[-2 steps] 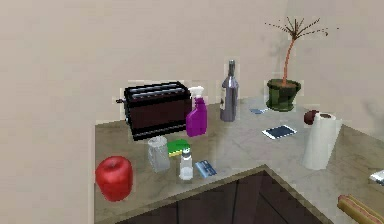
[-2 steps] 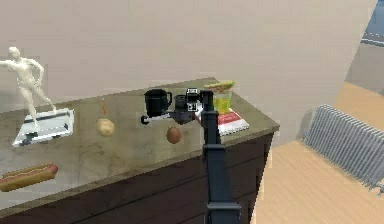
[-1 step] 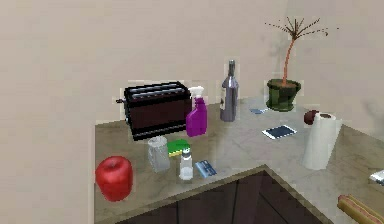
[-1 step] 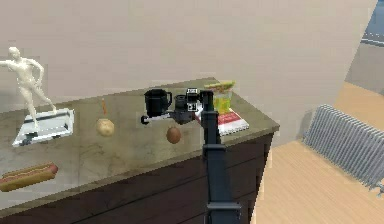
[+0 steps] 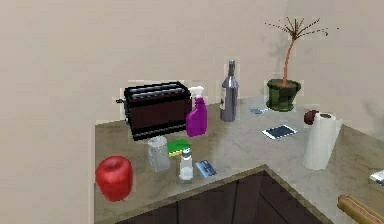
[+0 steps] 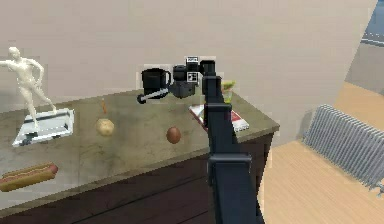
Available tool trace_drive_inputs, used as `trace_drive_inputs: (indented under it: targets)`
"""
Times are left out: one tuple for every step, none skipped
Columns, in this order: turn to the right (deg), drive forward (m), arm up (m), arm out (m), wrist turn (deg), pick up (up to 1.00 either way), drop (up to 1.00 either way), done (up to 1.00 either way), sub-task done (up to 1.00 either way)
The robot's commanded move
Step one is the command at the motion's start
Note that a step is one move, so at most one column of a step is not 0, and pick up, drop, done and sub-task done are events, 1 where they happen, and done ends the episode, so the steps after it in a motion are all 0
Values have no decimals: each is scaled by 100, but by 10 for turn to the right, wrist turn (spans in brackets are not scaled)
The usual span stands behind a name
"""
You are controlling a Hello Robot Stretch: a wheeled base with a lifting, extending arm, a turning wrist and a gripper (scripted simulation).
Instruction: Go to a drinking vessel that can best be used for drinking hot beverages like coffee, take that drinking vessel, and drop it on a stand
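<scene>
Speckled brown countertop (image 6: pixel 130 150): squat black mug (image 6: pixel 153 79), upright, near jaws.

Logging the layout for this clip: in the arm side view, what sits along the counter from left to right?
White statue → yellowish round thing → dark mug → brown round thing → red book.

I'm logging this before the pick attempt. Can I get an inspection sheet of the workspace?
Surface: brown countertop over dark cabinets.
Job's things: black mug near the wall, at the counter's back.
Clutter: white statue, toaster, red apple, purple spray bottle, paper towel roll.
Gripper: gripper is at the mug; cannot tell whether it holds anything.
Cables: nothing seen.
Surroundings: beige walls, grey radiator past the counter's end.
</scene>
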Motion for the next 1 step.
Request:
trace_drive_inputs:
  targets:
    - [0, 0, 6, 0, 0, 0, 0, 0, 0]
